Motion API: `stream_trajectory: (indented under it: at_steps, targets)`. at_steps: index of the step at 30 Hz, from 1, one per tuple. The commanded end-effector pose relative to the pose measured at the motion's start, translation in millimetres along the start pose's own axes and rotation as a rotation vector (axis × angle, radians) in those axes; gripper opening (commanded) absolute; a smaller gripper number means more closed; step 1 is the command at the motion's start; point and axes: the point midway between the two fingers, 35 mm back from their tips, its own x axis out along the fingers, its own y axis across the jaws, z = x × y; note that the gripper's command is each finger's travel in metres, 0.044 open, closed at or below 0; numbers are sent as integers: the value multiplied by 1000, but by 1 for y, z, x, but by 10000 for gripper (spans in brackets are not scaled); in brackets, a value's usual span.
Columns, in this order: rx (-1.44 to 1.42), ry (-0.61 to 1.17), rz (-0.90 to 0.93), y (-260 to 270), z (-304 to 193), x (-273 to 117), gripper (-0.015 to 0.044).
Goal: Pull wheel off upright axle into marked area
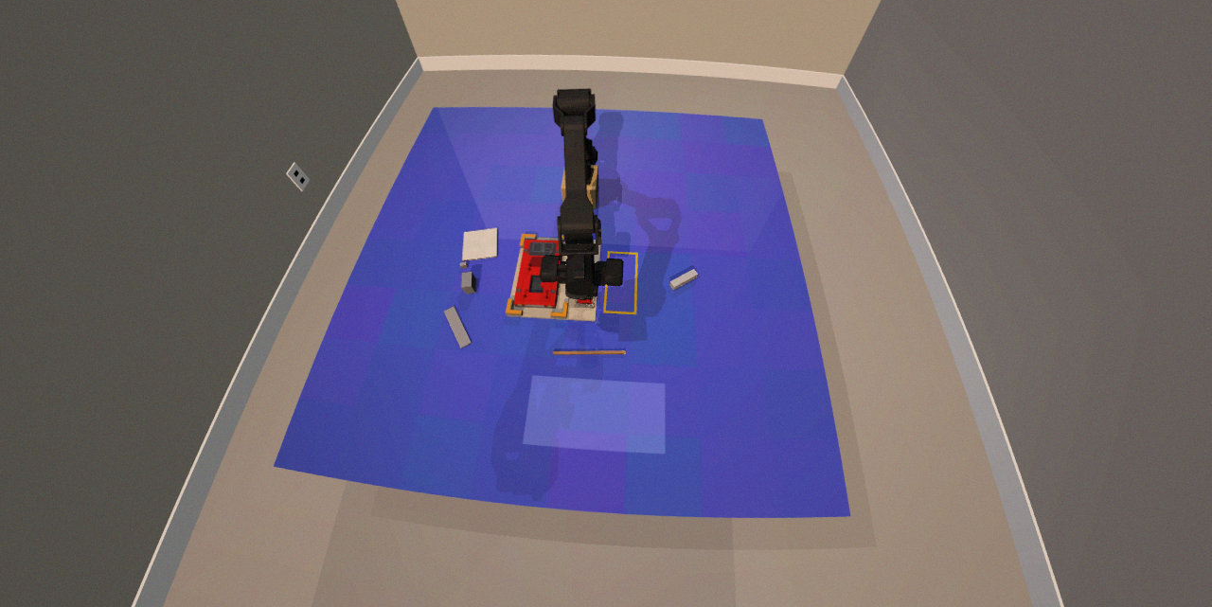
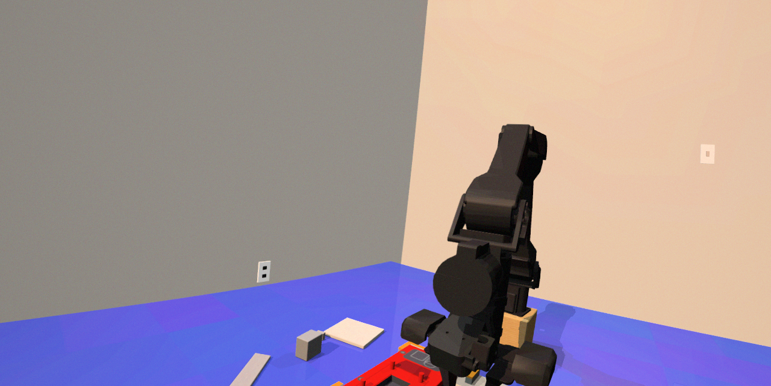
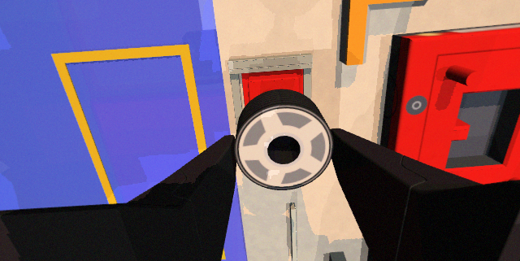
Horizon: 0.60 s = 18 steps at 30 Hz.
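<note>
My gripper [image 1: 581,290] [image 3: 282,141] is shut on the wheel. It hangs above the right part of the pale base plate [image 1: 579,315] [image 3: 276,17]. The black-tyred wheel [image 3: 283,132] with a pale spoked face sits between the two fingertips, its face towards the wrist camera. Its centre hole looks dark, and no axle can be made out; I cannot tell whether an axle is inside or below. The arm hides the wheel in the top and exterior views. The marked area [image 1: 636,281] [image 3: 122,52] is a yellow outline on the blue table, just beside the plate.
A red housing [image 1: 524,290] [image 3: 422,50] with pegs stands on the plate's other side, near orange corner brackets [image 3: 357,21]. A small red part [image 3: 273,81] in a grey frame shows beyond the wheel. A pale bar [image 1: 684,278] lies right of the marked area, an orange strip [image 1: 589,351] in front.
</note>
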Motion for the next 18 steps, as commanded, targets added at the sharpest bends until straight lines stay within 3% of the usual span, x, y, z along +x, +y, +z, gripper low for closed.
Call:
stream_trajectory:
  at_steps: [1, 18]
  targets:
    - [0, -5, 3, 0, 1, -3, 0]
    - [0, -6, 4, 0, 1, -9, 0]
